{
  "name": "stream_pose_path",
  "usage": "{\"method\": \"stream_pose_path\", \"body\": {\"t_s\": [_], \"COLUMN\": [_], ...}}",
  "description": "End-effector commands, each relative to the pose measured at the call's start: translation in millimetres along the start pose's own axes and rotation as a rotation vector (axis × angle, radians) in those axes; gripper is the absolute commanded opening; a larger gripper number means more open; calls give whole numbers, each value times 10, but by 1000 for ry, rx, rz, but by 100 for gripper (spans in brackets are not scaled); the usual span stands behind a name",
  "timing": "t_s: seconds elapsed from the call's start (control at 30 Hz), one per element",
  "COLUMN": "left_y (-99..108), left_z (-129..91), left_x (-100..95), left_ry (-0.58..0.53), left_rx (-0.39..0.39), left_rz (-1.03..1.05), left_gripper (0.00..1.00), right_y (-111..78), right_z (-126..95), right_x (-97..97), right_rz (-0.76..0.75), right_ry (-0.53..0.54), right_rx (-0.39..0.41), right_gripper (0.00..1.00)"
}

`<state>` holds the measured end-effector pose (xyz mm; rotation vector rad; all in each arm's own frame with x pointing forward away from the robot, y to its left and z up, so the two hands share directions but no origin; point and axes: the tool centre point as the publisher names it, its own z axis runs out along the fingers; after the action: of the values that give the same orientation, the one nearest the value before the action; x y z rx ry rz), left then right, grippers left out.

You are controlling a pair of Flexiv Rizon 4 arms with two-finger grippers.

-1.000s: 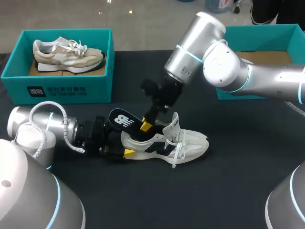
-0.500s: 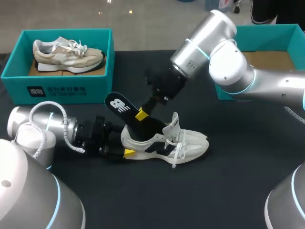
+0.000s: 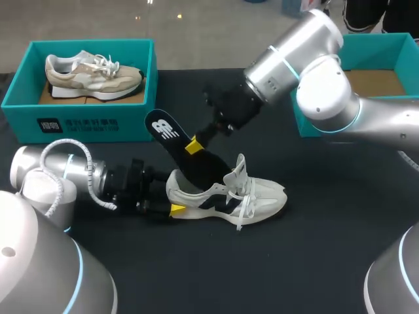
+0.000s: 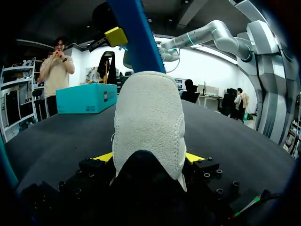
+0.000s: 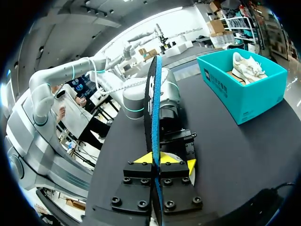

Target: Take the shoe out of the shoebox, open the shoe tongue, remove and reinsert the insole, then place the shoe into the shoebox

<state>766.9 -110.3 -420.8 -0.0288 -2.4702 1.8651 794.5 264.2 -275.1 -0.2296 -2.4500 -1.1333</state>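
Dead centre on the bench (image 3: pixel 314 261), the white shoe (image 3: pixel 255 195) lies on its sole, toe toward 3 o'clock. Left hand (image 4: pixel 149 157) is clamped on the heel, a yellow tip on each side. Right hand (image 5: pixel 157 162) comes in from 2 o'clock and pinches the dark insole (image 3: pixel 203 163) edgewise. The insole's front end sits in the shoe's mouth, and its heel end tilts up toward 10 o'clock. One teal shoebox (image 3: pixel 386 52) stands at 2 o'clock, and a second shoebox (image 3: pixel 85 121) at 10 o'clock holds a beige shoe (image 3: pixel 91 75).
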Motion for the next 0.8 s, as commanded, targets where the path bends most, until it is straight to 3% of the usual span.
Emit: {"method": "stream_pose_path", "body": {"t_s": [0.03, 0.13, 0.2, 0.33, 0.8], "left_y": [25, 25, 25, 25, 25], "left_z": [10, 10, 10, 10, 10], "left_x": [2, 2, 2, 2, 2], "left_ry": [0, 0, 0, 0, 0], "left_rx": [-2, -2, -2, -2, -2], "left_rz": [0, 0, 0, 0, 0], "left_gripper": [0, 0, 0, 0, 0], "right_y": [-2, -2, 8, 186, 606], "right_z": [4, 4, -71, -267, -691], "right_x": [6, 6, 17, 34, 284], "right_rz": [0, 0, 62, 147, 350], "right_ry": [-3, -3, 3, 4, 85], "right_rx": [0, 0, -112, -220, -293], "right_gripper": [0, 0, 0, 0, 0]}}
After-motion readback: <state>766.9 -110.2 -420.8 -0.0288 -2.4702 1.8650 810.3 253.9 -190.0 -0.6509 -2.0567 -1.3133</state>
